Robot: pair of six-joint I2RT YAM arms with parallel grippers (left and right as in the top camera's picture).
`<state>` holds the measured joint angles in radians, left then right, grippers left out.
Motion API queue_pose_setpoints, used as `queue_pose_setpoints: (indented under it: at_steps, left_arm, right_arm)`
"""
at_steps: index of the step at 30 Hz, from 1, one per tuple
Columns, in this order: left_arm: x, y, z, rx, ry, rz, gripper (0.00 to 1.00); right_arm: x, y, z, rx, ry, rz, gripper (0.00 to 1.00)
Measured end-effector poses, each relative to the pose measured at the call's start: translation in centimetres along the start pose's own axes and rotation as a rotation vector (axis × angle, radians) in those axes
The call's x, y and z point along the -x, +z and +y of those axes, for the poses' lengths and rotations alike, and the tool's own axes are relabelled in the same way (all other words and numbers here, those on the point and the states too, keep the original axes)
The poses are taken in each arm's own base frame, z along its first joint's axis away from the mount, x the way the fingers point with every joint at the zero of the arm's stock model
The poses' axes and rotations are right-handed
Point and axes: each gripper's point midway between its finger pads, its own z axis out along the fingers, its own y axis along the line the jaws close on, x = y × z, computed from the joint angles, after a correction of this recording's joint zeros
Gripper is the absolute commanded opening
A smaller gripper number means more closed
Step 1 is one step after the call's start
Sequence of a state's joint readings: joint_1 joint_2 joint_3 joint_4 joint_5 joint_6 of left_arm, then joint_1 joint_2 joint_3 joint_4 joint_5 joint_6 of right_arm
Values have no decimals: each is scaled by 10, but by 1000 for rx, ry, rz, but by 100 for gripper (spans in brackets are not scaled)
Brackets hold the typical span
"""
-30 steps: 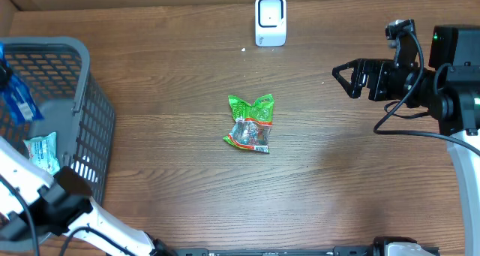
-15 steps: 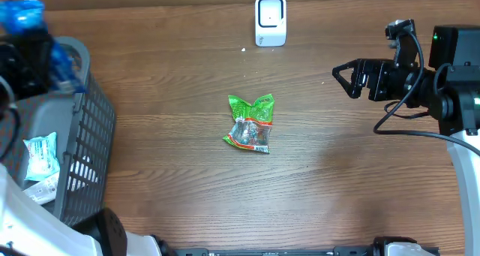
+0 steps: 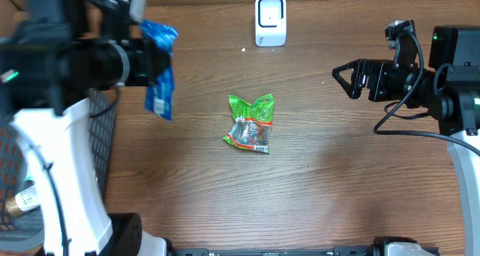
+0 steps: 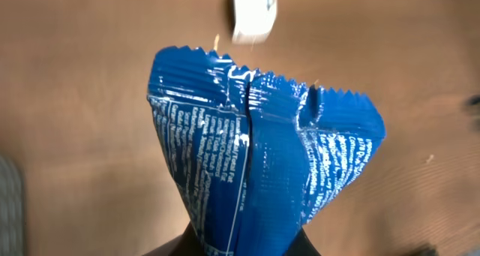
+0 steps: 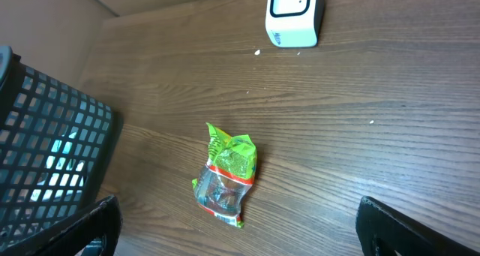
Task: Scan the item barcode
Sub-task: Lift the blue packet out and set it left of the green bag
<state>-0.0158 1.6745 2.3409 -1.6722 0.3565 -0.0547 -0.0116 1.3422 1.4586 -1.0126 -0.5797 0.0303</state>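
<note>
Your left arm reaches in from the left side with its hand tilted down and to the right, raised above the surface (image 3: pixel 315 196). Your left hand (image 3: pixel 152 59) is clamped shut on the blue packet (image 3: pixel 160 87) and holds it clear of the wood, just right of the grey basket (image 3: pixel 103 136). In the left wrist view the packet (image 4: pixel 255 151) fans out beyond the grip. Its crimped edge points toward the white scanner (image 4: pixel 253 16), and fine white print covers its left face, too small to tell whether a barcode shows. The scanner (image 3: pixel 270 19) stands at the far edge, well apart from the packet. Your right arm comes in from the right side with your right hand (image 3: pixel 343 80) pointing left, its 2 fingers (image 5: pixel 97 222) spread wide and empty. A green packet (image 3: pixel 251 122) lies mid-surface, between the 2 hands.
</note>
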Motion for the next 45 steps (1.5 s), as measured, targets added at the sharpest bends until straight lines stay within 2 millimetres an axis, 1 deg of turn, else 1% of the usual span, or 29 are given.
queue_pose_setpoints:
  at_steps: [5,7,10,13,17,19,20,21,23,24,25,26,28,30,32,34,35,36,38,40,42,44,45]
  left_arm:
    - [-30,86,11,99,-83,193,4]
    - [-44,120,16,129,-124,237,4]
    - [-64,165,25,160,-193,275,4]
    - [-81,204,38,188,-253,265,4]
    - [-100,251,63,228,-321,192,4]
    - [-108,267,72,235,-337,159,4]
    - [-113,274,76,239,-343,150,9]
    - [-119,278,79,243,-351,147,19]
    - [-127,283,83,251,-357,148,61]
    - [-128,284,84,252,-367,147,83]
    - [-128,284,84,251,-367,144,97]
    - [-126,284,83,248,-364,140,100]
    - [-123,282,82,246,-349,144,100]
    - [-118,275,79,253,-325,160,100]
    - [-96,259,73,262,-287,141,100]
    - [-63,238,65,268,-240,90,100]
    - [-45,223,60,272,-214,60,100]
    - [-25,205,54,273,-188,23,100]
    - [14,163,42,272,-135,-74,100]
    - [41,113,31,272,-84,-156,100]
    - [57,61,24,279,-42,-235,100]
    - [61,10,25,309,-23,-297,100]
    - [59,-15,30,337,-25,-325,100]
  right_arm:
    - [0,0,0,0,0,0,100]
    - [0,0,0,0,0,1,100]
    - [0,0,0,0,0,0,100]
    - [0,0,0,0,0,0,100]
    - [0,0,0,-1,0,1,100]
    - [0,0,0,0,-1,0,100]
    - [0,0,0,0,0,1,100]
    - [0,0,0,-1,0,0,100]
    - [0,0,0,0,1,1,100]
    - [0,0,0,0,1,1,100]
    - [0,0,0,0,0,1,100]
    - [0,0,0,0,0,1,100]
    - [0,0,0,0,0,1,100]
    - [0,0,0,0,1,2,100]
    - [-2,0,0,-1,4,7,100]
    - [-4,0,-1,-3,10,15,100]
    - [-5,0,-1,-4,12,18,100]
    - [-6,0,-1,-6,14,21,100]
    - [-7,0,-2,-9,17,25,100]
    - [-7,0,-2,-10,19,27,100]
    - [-7,0,-2,-11,20,28,100]
    - [-8,0,-2,-11,20,28,100]
    - [-8,0,-2,-11,20,28,100]
